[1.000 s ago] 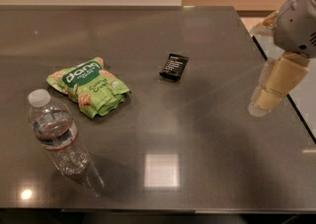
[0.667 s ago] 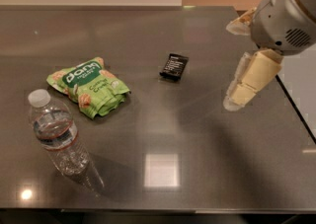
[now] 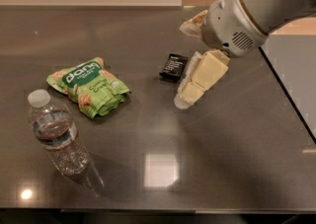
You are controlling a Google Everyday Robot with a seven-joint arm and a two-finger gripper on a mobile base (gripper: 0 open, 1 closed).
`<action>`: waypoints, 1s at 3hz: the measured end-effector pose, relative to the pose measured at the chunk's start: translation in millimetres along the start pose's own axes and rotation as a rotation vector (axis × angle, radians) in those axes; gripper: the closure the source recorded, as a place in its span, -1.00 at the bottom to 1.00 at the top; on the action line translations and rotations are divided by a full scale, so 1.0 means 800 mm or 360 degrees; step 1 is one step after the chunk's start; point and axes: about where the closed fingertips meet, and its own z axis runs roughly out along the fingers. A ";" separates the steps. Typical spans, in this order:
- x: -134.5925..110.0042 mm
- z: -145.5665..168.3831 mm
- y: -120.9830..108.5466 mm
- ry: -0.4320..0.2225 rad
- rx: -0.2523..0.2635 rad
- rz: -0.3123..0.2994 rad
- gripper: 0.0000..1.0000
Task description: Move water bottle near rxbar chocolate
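The water bottle [image 3: 57, 139], clear and ribbed with a white cap, stands upright at the table's front left. The rxbar chocolate [image 3: 173, 66], a small flat black bar with white text, lies near the table's middle. My gripper [image 3: 182, 65] hangs over the table just right of the bar, far from the bottle. Its cream fingers [image 3: 200, 77] are spread apart and hold nothing. The arm's grey wrist [image 3: 237, 18] comes in from the upper right.
A crinkled green and white snack bag [image 3: 89, 87] lies between the bottle and the bar. The dark glossy table [image 3: 222, 159] has its right edge running diagonally at the far right, with floor beyond it.
My gripper and arm have moved left across the table, from near the right edge to just beside the black bar. The bottle, bag and bar have not moved.
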 end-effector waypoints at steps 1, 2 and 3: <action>-0.031 0.031 0.014 -0.0113 -0.0120 -0.0042 -1.00; -0.062 0.057 0.027 -0.0220 -0.0240 -0.0100 -1.00; -0.090 0.077 0.042 -0.0320 -0.0325 -0.0152 -1.00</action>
